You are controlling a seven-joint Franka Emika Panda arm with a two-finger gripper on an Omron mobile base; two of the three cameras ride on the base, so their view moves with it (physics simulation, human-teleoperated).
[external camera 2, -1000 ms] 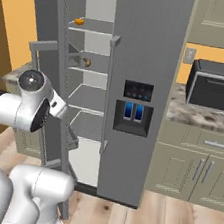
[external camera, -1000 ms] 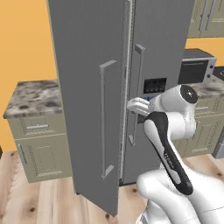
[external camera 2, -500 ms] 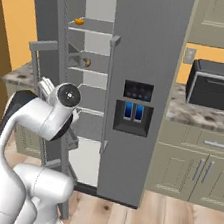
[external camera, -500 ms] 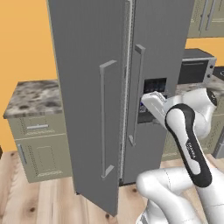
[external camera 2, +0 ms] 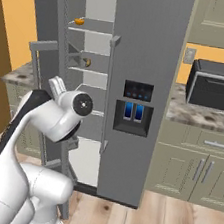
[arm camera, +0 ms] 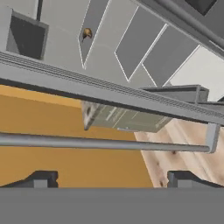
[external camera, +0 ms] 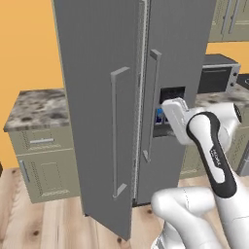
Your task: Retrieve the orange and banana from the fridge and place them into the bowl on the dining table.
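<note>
The grey fridge (external camera 2: 142, 88) stands with its left door (external camera: 97, 121) swung open. On an upper shelf lies the orange (external camera 2: 79, 22), and the banana (external camera 2: 86, 62) rests one shelf lower. My gripper (arm camera: 112, 178) is open, with nothing between its widely spread fingertips (arm camera: 41, 178). It hangs just short of the open door's bar handle (arm camera: 105, 142). A small orange-brown fruit (arm camera: 87, 33) shows far off in the hand view; I cannot tell which one it is. The bowl and the dining table are out of view.
A black microwave (external camera 2: 216, 86) sits on the stone counter right of the fridge, above beige cabinets (external camera 2: 191, 170). Another stone counter (external camera: 34, 107) with cabinets stands left of the open door. The floor (external camera: 44, 223) is light wood, and an orange wall lies behind.
The arm has swung its forearm and hand to the right and closer to the fridge front. The fridge and its contents have stayed put, and the jaws have stayed open.
</note>
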